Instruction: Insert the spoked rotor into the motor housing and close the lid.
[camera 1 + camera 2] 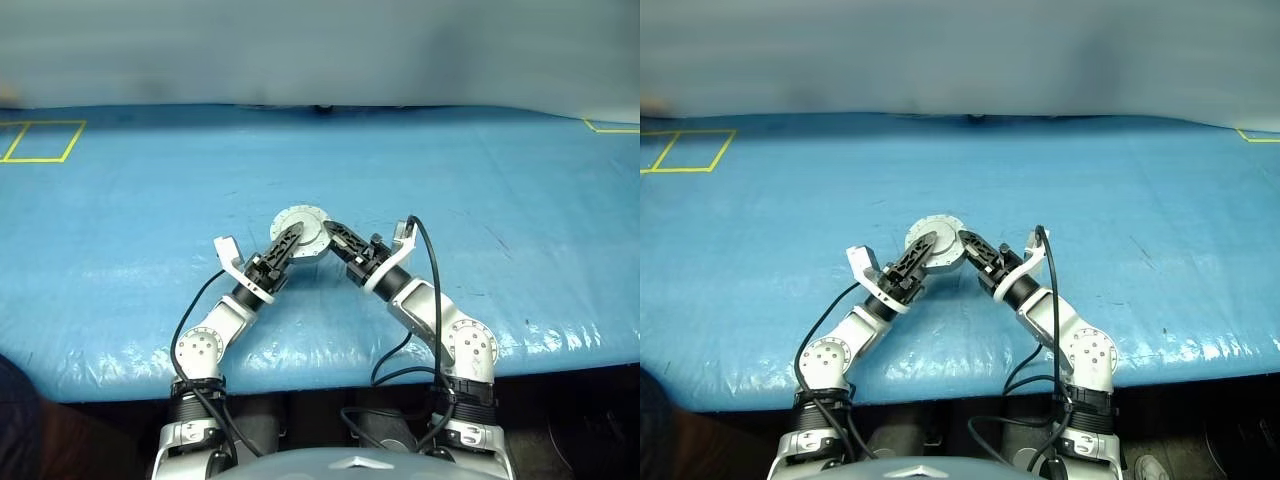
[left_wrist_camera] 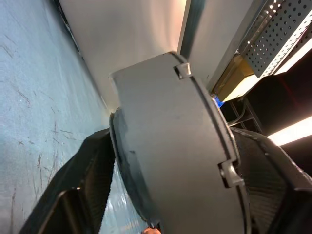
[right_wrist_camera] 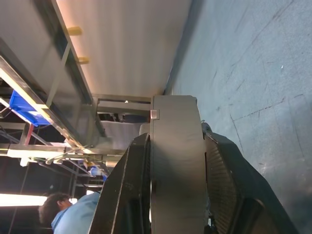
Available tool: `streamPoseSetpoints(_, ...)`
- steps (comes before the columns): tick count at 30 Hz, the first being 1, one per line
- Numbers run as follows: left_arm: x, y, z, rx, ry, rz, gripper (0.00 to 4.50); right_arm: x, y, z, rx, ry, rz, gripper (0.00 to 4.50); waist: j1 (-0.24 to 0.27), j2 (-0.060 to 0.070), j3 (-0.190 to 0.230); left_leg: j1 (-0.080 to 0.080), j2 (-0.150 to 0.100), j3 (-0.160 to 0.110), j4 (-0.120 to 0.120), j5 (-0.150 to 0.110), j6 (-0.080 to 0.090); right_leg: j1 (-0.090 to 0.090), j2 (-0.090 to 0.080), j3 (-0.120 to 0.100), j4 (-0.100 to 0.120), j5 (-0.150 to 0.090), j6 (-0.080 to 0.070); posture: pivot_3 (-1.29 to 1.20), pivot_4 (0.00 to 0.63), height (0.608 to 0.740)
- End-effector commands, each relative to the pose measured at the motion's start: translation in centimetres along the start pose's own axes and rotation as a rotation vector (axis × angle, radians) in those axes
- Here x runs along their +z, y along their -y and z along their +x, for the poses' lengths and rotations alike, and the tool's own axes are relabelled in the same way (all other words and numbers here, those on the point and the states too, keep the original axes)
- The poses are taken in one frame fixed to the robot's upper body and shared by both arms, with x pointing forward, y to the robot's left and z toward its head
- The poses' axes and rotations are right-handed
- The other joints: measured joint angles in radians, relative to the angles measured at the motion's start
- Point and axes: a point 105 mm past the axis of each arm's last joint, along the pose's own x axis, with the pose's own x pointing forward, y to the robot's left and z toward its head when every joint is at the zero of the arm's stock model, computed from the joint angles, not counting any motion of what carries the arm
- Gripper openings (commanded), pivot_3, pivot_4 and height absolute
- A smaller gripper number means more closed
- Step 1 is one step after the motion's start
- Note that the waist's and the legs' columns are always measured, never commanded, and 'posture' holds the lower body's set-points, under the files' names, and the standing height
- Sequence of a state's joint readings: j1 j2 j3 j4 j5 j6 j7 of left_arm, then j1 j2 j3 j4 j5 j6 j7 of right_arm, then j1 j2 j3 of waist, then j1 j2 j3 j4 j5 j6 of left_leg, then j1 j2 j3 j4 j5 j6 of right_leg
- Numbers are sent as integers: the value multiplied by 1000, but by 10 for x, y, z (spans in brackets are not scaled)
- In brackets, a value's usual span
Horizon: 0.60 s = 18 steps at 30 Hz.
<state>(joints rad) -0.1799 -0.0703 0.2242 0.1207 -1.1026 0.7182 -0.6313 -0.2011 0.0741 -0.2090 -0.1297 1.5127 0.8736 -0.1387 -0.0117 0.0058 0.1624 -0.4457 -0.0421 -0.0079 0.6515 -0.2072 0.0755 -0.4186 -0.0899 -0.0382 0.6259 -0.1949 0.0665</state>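
Now the right gripper (image 1: 335, 236) clamps the closed motor housing (image 1: 303, 231) between its fingers and the left gripper is still closing on it, lid (image 2: 165, 146) seemingly shut, above the blue table (image 1: 500, 250). Closing looks nearly finished; next calls for a firm squeeze.

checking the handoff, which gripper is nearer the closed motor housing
Neither is nearer: both are at it. The left gripper has the motor housing between its fingers from the left; the right gripper is clamped across its edge from the right.

We note the lid (image 1: 300, 225) plain grey, black fingers (image 1: 283, 250) beside it, table cover (image 1: 120, 250) blue with yellow lines.
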Motion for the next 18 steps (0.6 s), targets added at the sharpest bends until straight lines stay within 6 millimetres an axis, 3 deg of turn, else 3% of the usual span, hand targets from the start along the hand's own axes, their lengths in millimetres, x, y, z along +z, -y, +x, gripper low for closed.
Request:
streamPoseSetpoints(1,-2,4,7,-22,15,-7,2779,-1,-22,1,91,4,-24,1185,-1,0,0,0,0,0,0,0,0,0,0,0,0,0,0,0,150,740)
streamPoseSetpoints(11,3,-9,5,68,72,-12,2778,-2,-19,1,67,-11,-130,1185,0,0,0,0,0,0,1,0,0,1,0,0,0,0,0,0,150,740)
streamPoseSetpoints(16,11,-12,8,91,129,-10,2778,14,-17,2,33,87,-177,2917,0,0,0,1,0,0,2,0,0,2,1,1,1,0,0,0,150,740)
streamPoseSetpoints(17,17,-14,10,112,170,-9,2778,22,-15,1,7,131,-212,3202,-1,0,0,1,0,0,2,0,0,2,1,1,1,0,0,0,150,740)
streamPoseSetpoints(18,22,-17,11,133,206,-9,2778,28,-13,0,-14,162,-239,3202,-1,0,0,1,0,0,2,0,0,2,1,1,1,0,0,0,150,740)
